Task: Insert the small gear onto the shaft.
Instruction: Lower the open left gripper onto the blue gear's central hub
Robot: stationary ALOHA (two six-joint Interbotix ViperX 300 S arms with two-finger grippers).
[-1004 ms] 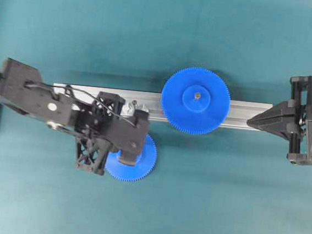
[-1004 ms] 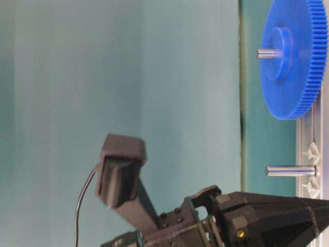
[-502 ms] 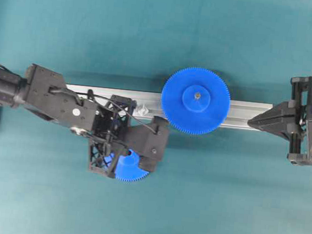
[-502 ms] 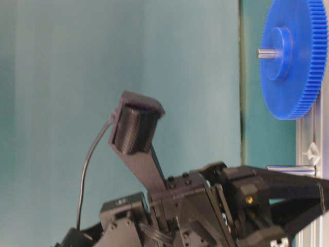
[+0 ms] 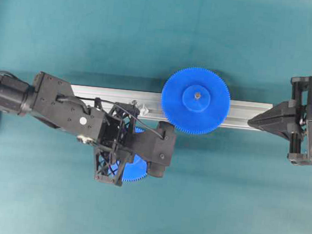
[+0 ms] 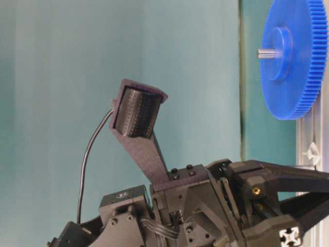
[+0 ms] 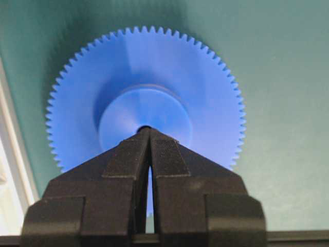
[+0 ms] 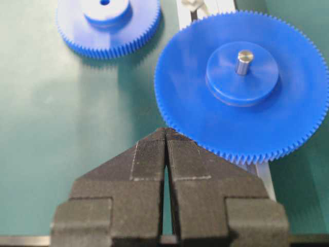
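Observation:
The small gear [image 7: 154,77] is a blue toothed disc with a raised hub, lying flat on the teal mat. From overhead its lower part and a bit of its upper edge show around my left arm [image 5: 63,108]. My left gripper [image 7: 149,130] is shut and points down at the hub, its tip over the dark centre hole; I cannot tell whether it touches. The shaft [image 5: 142,105] shows as a small silver piece on the rail, just behind the left wrist. My right gripper [image 8: 165,129] is shut and empty by the rail's right end [image 5: 250,122].
A wider blue gear [image 5: 195,100] sits on its own pin on the long aluminium rail [image 5: 89,92], which runs left to right across the mat. The right gripper's tip is close to this gear's rim [image 8: 205,146]. Black frame posts stand at the edges.
My left arm has swung right and toward the front, and now hangs over the small gear, covering more of it. The small gear, the wider gear and the right arm have not moved.

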